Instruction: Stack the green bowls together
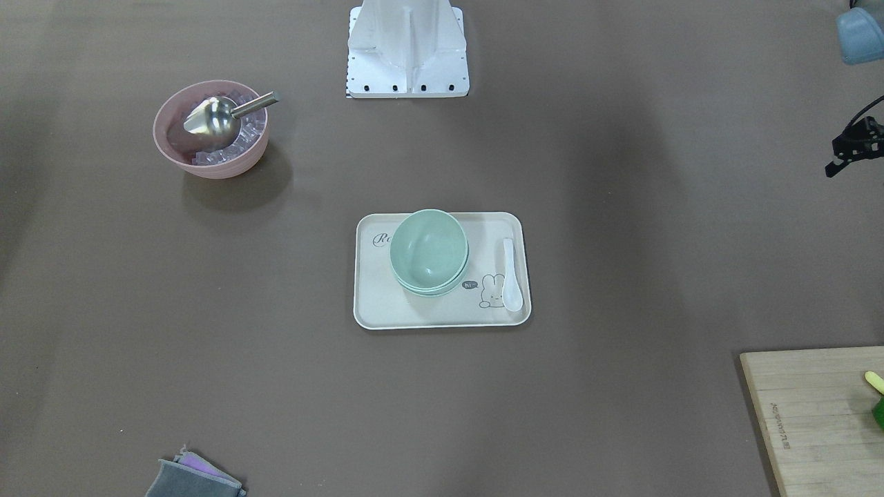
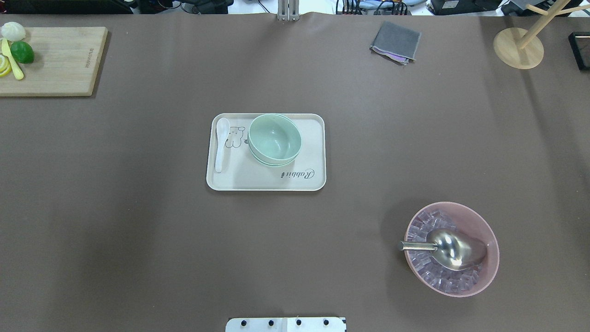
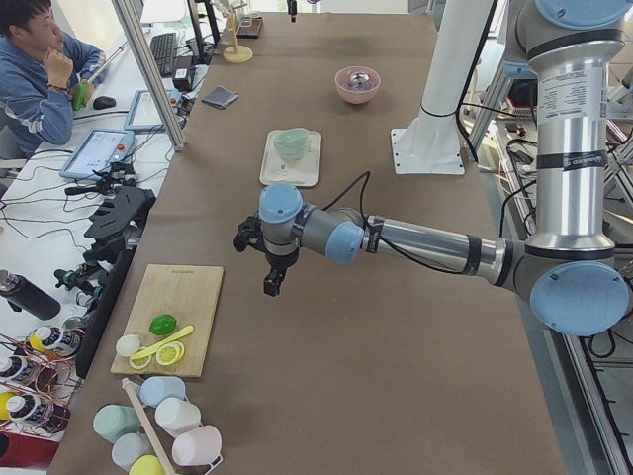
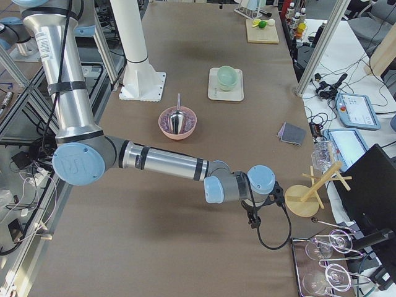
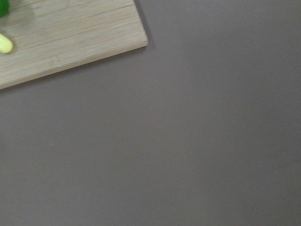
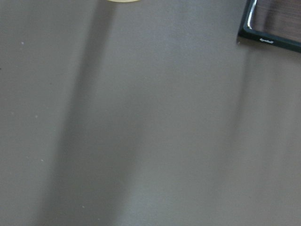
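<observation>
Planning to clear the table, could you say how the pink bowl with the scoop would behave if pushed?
The pink bowl holds clear cubes, so it is probably heavy for its size. The metal scoop lies loose on them, handle over the rim, so it may shift or rattle.

Green bowls (image 2: 274,138): smooth matt plastic. Tray (image 2: 258,177): matt, plastic-looking. Spoon (image 2: 220,150): glossy white. Scoop (image 2: 454,249): shiny polished metal. Pink bowl (image 2: 489,269): matt plastic. Cutting board (image 2: 60,64): grained wood. Cloth (image 2: 396,41): grey fabric. Table (image 2: 138,230): matt brown.

Silver arms (image 3: 425,240), pale-blue joint caps (image 3: 281,203)
</observation>
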`<state>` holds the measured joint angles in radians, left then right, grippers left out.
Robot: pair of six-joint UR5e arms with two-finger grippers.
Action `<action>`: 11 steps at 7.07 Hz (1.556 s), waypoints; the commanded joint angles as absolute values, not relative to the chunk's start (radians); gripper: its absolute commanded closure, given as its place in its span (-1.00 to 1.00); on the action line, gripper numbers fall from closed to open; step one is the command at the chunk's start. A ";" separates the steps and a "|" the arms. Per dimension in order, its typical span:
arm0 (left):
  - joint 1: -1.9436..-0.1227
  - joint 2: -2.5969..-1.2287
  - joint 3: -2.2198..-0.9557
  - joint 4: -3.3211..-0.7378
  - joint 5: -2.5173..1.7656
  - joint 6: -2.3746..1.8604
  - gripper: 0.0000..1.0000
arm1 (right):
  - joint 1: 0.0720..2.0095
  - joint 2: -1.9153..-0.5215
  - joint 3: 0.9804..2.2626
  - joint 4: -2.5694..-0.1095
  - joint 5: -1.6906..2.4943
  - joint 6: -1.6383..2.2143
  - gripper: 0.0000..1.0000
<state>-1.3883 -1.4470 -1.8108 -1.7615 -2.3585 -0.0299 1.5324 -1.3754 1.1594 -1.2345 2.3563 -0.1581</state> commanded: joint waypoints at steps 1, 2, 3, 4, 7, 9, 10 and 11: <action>-1.411 -1.361 -1.796 -1.755 -2.356 -0.011 -0.96 | 1.574 -1.368 1.135 -1.302 2.345 -0.210 -1.00; -1.417 -1.359 -1.805 -1.761 -2.365 -0.011 -0.96 | 1.580 -1.335 1.153 -1.365 2.342 -0.212 -1.00; -1.433 -1.361 -1.787 -1.747 -2.359 -0.011 -0.96 | 1.572 -1.281 1.158 -1.437 2.338 -0.212 -1.00; -1.436 -1.371 -1.760 -1.708 -2.364 -0.009 -0.96 | 1.566 -1.275 1.158 -1.445 2.338 -0.212 -1.00; -1.440 -1.371 -1.767 -1.637 -2.368 -0.005 -0.96 | 1.562 -1.282 1.195 -1.459 2.344 -0.210 -1.00; -1.442 -1.368 -1.782 -1.638 -2.370 -0.005 -0.96 | 1.562 -1.279 1.196 -1.457 2.348 -0.199 -1.00; -1.440 -1.364 -1.798 -1.638 -2.408 -0.005 -0.96 | 1.560 -1.273 1.210 -1.477 2.349 -0.198 -1.00; -1.442 -1.362 -1.798 -1.640 -2.434 -0.005 -0.96 | 1.556 -1.267 1.213 -1.498 2.342 -0.198 -1.00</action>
